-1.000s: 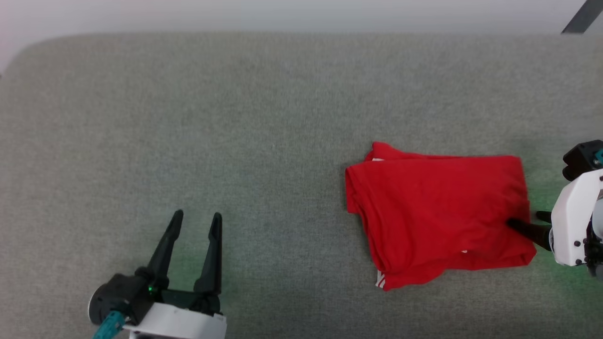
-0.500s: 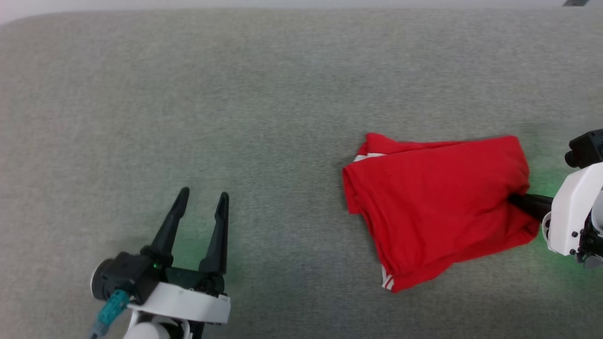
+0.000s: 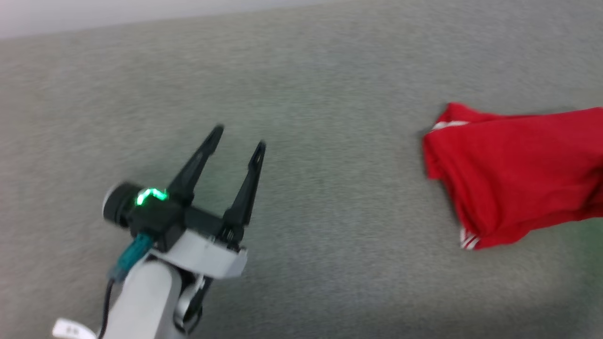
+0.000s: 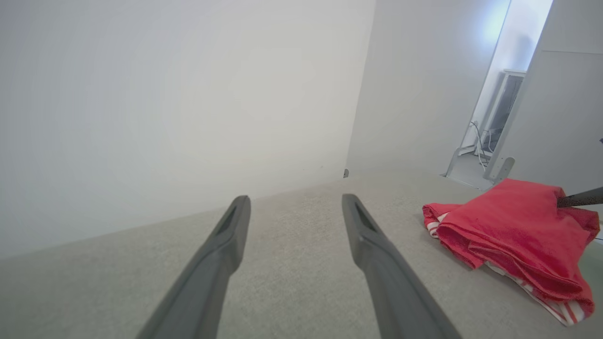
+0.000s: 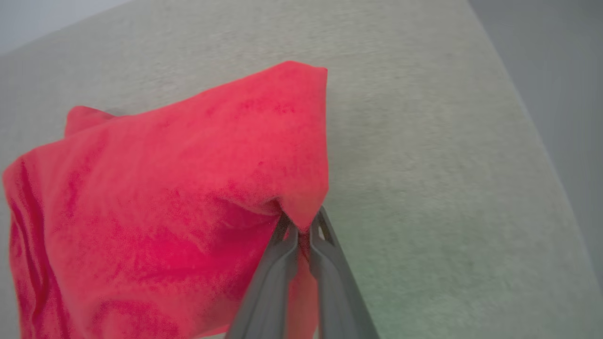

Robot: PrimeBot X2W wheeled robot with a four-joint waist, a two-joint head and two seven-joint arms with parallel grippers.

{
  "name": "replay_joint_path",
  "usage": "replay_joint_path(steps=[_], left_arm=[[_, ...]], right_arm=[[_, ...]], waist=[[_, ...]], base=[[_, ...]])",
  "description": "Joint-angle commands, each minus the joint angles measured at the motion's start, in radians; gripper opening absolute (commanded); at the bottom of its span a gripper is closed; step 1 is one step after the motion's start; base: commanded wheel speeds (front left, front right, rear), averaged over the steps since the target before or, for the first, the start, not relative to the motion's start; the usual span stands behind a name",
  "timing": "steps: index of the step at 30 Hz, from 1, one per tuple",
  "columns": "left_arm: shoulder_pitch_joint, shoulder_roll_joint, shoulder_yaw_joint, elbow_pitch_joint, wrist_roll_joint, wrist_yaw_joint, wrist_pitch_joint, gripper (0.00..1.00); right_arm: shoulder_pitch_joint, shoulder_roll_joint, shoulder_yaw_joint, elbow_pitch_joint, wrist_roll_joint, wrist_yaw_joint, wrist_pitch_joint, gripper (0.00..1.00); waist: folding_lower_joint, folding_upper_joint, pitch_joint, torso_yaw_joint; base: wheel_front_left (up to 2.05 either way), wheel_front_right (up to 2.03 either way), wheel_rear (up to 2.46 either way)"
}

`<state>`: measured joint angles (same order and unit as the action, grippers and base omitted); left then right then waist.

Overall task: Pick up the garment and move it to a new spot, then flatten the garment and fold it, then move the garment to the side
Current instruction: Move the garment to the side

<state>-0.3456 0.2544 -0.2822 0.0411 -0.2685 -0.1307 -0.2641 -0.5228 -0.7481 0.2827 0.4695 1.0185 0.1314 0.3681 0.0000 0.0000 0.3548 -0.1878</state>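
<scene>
Two grippers are working over one grey, felt-like tabletop [image 3: 330, 84]. Far left, the left gripper [image 3: 239, 136] hangs well above the surface, its jaws spread wide apart with nothing between them. A green light [image 3: 150, 195] glows on its dark wrist block, and a teal plug [image 3: 132, 252] sits just below that, above the pale forearm. Beyond its fingers a plain white wall [image 4: 165, 94] rises behind the far edge of the tabletop.

Moving right, a broad stretch of bare grey surface lies between that gripper and the garment [image 3: 518, 169], so the two are well apart. The garment is a red folded bundle on the right part of the tabletop. Its left end lies on the surface in soft layers, and red-and-white striped trim [image 3: 468, 242] peeks out at the near corner and again at the far left corner.

Further right, the cloth is drawn up into a peak where the right gripper [image 5: 304, 226] has it, jaws pressed together on a pinch of the red fabric at its right edge. Behind the garment, in the left wrist view, a bright doorway [image 4: 504, 70] opens in the wall.

Counted up: one garment, two grippers, one green light, one doorway.
</scene>
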Motion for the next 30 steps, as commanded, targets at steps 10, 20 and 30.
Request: replay_joint_path(steps=[10, 20, 30], left_arm=[[-0.25, 0.083, -0.122, 0.034, -0.013, 0.001, 0.001, 1.0], [-0.367, 0.125, -0.154, 0.042, -0.033, 0.001, 0.001, 1.0], [-0.365, 0.15, -0.144, 0.039, -0.029, 0.001, 0.001, 1.0]], right_arm=[[-0.139, -0.001, -0.064, 0.168, -0.062, -0.002, -0.138, 0.0], [-0.362, 0.02, -0.048, 0.41, -0.245, -0.002, -0.305, 0.0], [-0.475, 0.086, -0.019, 0.62, -0.331, -0.002, -0.432, 0.0]], waist=[[0.0, 0.0, 0.133, -0.144], [0.0, 0.0, 0.209, -0.125], [0.0, 0.0, 0.235, -0.096]], base=[[0.0, 0.0, 0.0], [0.0, 0.0, 0.0], [0.0, 0.0, 0.0]])
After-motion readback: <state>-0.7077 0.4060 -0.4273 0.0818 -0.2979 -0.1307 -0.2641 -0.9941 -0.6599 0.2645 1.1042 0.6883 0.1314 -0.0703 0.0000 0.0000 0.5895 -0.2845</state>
